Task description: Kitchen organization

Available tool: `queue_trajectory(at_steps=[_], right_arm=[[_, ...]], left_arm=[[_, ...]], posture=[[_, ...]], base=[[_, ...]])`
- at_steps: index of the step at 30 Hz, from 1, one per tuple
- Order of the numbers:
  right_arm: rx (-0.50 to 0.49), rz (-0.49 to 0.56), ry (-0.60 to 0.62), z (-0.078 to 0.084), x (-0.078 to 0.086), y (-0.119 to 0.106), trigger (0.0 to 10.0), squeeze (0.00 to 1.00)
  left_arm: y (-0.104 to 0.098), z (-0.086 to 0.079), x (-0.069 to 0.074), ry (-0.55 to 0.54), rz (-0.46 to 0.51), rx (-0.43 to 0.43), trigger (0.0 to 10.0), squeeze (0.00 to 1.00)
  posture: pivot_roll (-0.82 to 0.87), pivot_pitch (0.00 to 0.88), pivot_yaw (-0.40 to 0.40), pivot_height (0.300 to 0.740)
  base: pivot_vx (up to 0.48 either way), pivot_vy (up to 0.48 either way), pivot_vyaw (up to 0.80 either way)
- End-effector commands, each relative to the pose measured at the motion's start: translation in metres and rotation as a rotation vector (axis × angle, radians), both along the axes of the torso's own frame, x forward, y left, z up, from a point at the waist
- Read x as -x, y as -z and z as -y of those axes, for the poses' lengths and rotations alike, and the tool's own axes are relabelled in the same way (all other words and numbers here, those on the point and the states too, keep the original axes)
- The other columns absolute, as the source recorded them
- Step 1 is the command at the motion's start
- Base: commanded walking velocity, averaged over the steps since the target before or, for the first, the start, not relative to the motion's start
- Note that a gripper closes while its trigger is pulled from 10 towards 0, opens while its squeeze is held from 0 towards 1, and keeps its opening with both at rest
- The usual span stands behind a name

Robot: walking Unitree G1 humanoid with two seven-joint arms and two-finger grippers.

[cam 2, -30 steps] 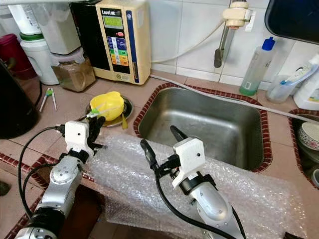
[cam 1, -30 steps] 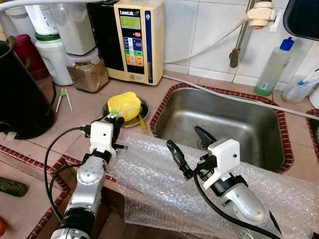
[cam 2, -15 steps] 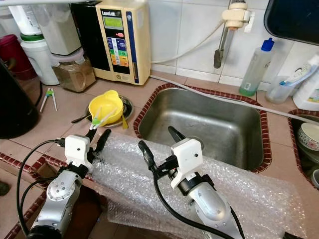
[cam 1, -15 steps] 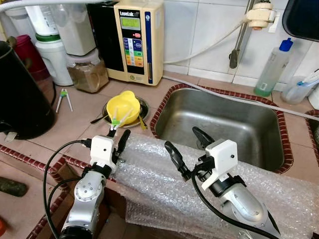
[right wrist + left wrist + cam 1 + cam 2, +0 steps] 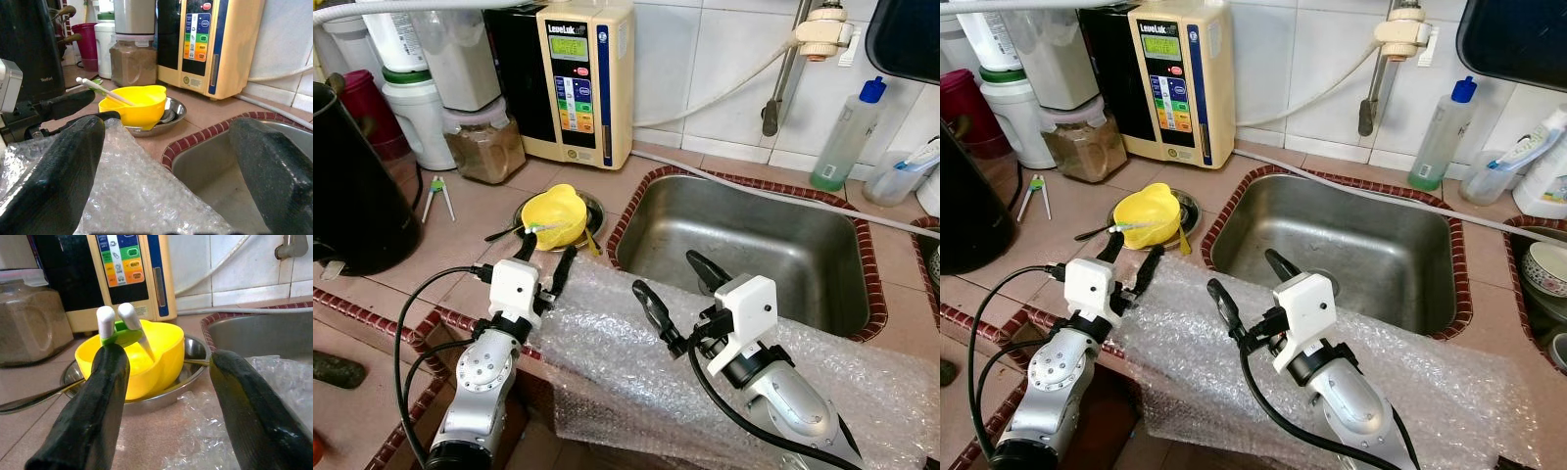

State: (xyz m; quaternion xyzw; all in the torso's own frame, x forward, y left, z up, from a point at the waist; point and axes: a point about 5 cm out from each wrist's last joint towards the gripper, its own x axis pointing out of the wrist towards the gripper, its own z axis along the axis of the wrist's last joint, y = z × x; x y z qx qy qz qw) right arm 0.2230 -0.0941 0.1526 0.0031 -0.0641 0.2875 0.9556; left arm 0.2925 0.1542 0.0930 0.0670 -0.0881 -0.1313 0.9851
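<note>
Left gripper (image 5: 546,261) sits low over the tiled counter (image 5: 460,230), fingers spread wide, nothing between them. Directly ahead of its fingertips is the yellow bowl (image 5: 555,210), which rests in a shallow metal dish (image 5: 190,363). A pair of white sticks joined by a green clip (image 5: 119,323) leans out of the bowl toward the gripper, top ends just above the left finger in the wrist view; I can't tell whether anything touches. A spoon handle (image 5: 32,400) sticks out over the dish's rim on the gripper's outer side. Bubble wrap sheet (image 5: 636,367) lies over the counter's front edge, beside and under the left gripper's inner finger, and runs below the right gripper. Right gripper (image 5: 675,294) hovers above the wrap at the near rim of the sink (image 5: 744,235), fingers wide apart and holding nothing; one finger reaches over the basin. Beyond the bowl, against the wall, stand a beige water unit (image 5: 576,78) and a jar of brown powder (image 5: 486,145). Black kettle (image 5: 352,196) sits well out to the left gripper's outer side.
</note>
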Motion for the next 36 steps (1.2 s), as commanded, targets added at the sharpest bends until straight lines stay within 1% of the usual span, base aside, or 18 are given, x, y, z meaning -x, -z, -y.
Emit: queue_trajectory(at_steps=[1,3,4,5,6,7,8,10,14,17,24,29,30,31,32,33,34,36], right_arm=[[0.003,-0.007,-0.022,-0.003,0.000,0.001,10.0,0.00],[0.004,-0.008,-0.024,-0.003,0.000,0.001,10.0,0.00],[0.005,-0.009,-0.026,-0.003,0.000,0.001,10.0,0.00],[0.006,-0.009,-0.026,-0.003,0.000,0.002,10.0,0.00],[0.007,-0.010,-0.026,-0.003,0.000,0.002,10.0,0.00],[0.009,-0.012,-0.025,-0.002,0.000,0.003,10.0,0.00],[0.009,-0.014,-0.024,-0.001,0.000,0.003,10.0,0.00],[0.009,-0.014,-0.024,-0.001,0.000,0.003,10.0,0.00],[0.011,-0.010,-0.018,0.000,-0.001,0.003,10.0,0.00],[0.014,-0.009,-0.016,0.001,-0.002,0.003,10.0,0.00],[0.015,-0.008,-0.011,0.002,-0.002,0.003,10.0,0.00],[0.016,-0.009,-0.016,0.002,-0.003,0.003,10.0,0.00],[0.015,-0.011,-0.017,0.002,-0.003,0.004,10.0,0.00],[0.017,-0.016,-0.019,0.002,-0.003,0.004,10.0,0.00],[0.017,-0.016,-0.019,0.002,-0.003,0.004,10.0,0.00],[0.020,-0.019,-0.019,0.002,-0.003,0.005,10.0,0.00],[0.022,-0.022,-0.018,0.002,-0.003,0.006,10.0,0.00],[0.029,-0.027,-0.013,0.003,-0.002,0.007,10.0,0.00]], left_arm=[[0.003,0.000,0.003,0.020,-0.017,-0.030,10.0,1.00],[0.005,-0.001,0.004,0.018,-0.032,-0.045,10.0,1.00],[0.013,-0.008,0.009,-0.002,-0.063,-0.064,10.0,1.00],[0.016,-0.010,0.011,-0.004,-0.066,-0.068,10.0,1.00],[0.016,-0.012,0.013,-0.003,-0.067,-0.070,10.0,1.00],[0.015,-0.012,0.017,0.016,-0.049,-0.084,10.0,1.00],[0.012,-0.011,0.017,0.024,-0.031,-0.088,10.0,1.00],[0.010,-0.011,0.017,0.024,-0.023,-0.087,10.0,1.00],[-0.006,-0.007,0.009,0.009,0.024,-0.052,10.0,1.00],[-0.011,-0.006,0.008,0.001,0.037,-0.055,10.0,1.00],[-0.016,-0.007,0.006,-0.017,0.054,-0.053,10.0,1.00],[-0.019,-0.005,0.003,-0.025,0.069,-0.056,10.0,1.00],[-0.018,-0.004,0.003,-0.021,0.057,-0.061,10.0,1.00],[-0.006,-0.006,0.005,-0.020,-0.027,-0.044,10.0,1.00],[-0.006,-0.006,0.005,-0.020,-0.027,-0.044,10.0,1.00],[-0.002,-0.007,0.007,-0.020,-0.052,-0.043,10.0,1.00],[0.000,-0.008,0.011,-0.003,-0.058,-0.043,10.0,1.00],[-0.001,-0.008,0.014,0.025,-0.062,-0.038,10.0,1.00]], posture=[[-0.04,0.000,0.039,0.740],[-0.04,0.000,0.040,0.740],[-0.04,0.000,0.040,0.740],[-0.04,0.000,0.040,0.740],[-0.04,0.000,0.040,0.740],[-0.04,0.000,0.040,0.740],[-0.04,0.000,0.038,0.740],[-0.04,0.000,0.038,0.740],[-0.04,0.000,0.036,0.740],[-0.04,0.000,0.034,0.740],[-0.04,0.000,0.032,0.740],[-0.04,0.000,0.032,0.740],[-0.04,0.000,0.032,0.740],[-0.04,0.000,0.033,0.740],[-0.04,0.000,0.033,0.740],[-0.04,0.000,0.033,0.740],[-0.04,0.000,0.032,0.740],[-0.04,0.000,0.030,0.740]], base=[[0.000,0.000,0.00],[0.000,0.000,0.00],[0.000,0.000,0.00],[0.000,0.000,0.00],[0.000,0.000,0.00],[0.000,0.000,0.00],[0.000,0.000,0.00],[0.000,0.000,0.00],[0.000,0.000,0.00],[0.000,0.000,0.00],[0.000,0.000,0.00],[0.000,0.000,0.00],[0.000,0.000,0.00],[0.000,0.000,0.00],[0.000,0.000,0.00],[0.000,0.000,0.00],[0.000,0.000,0.00],[0.000,0.000,0.00]])
